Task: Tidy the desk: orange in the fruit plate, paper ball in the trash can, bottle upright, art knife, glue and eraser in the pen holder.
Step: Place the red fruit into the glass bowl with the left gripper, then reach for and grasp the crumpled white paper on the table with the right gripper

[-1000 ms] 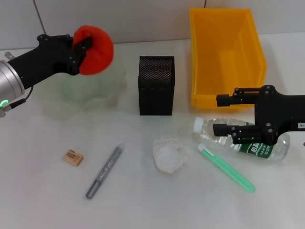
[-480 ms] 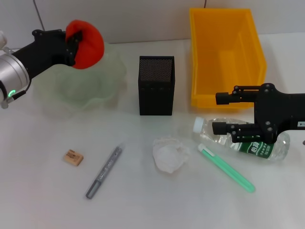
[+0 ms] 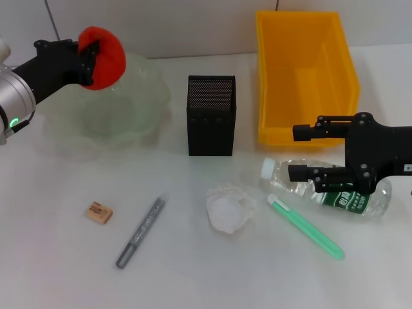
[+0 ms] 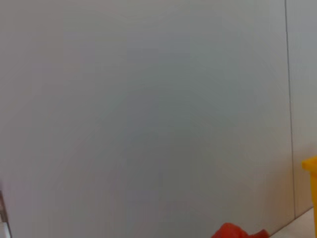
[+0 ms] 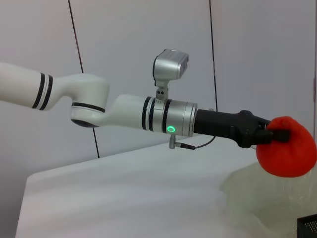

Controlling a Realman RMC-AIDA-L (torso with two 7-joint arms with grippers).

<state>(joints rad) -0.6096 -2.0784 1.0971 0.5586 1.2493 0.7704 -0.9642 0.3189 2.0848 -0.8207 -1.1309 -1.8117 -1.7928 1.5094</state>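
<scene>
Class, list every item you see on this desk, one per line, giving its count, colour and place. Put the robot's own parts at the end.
orange: 1, red-orange, held above the plate's back-left edge
plate: 1, clear greenish, back left
pen holder: 1, black mesh, centre back, standing upright
bin: 1, yellow, back right
bottle: 1, clear with green label, lying on its side, right
paper ball: 1, white, centre front
green stick: 1, green, lying in front of the bottle
grey pen: 1, grey, front left of centre
eraser: 1, tan, front left
left claw: 1, black, shut on the orange
right claw: 1, black, open, over the bottle's neck
</scene>
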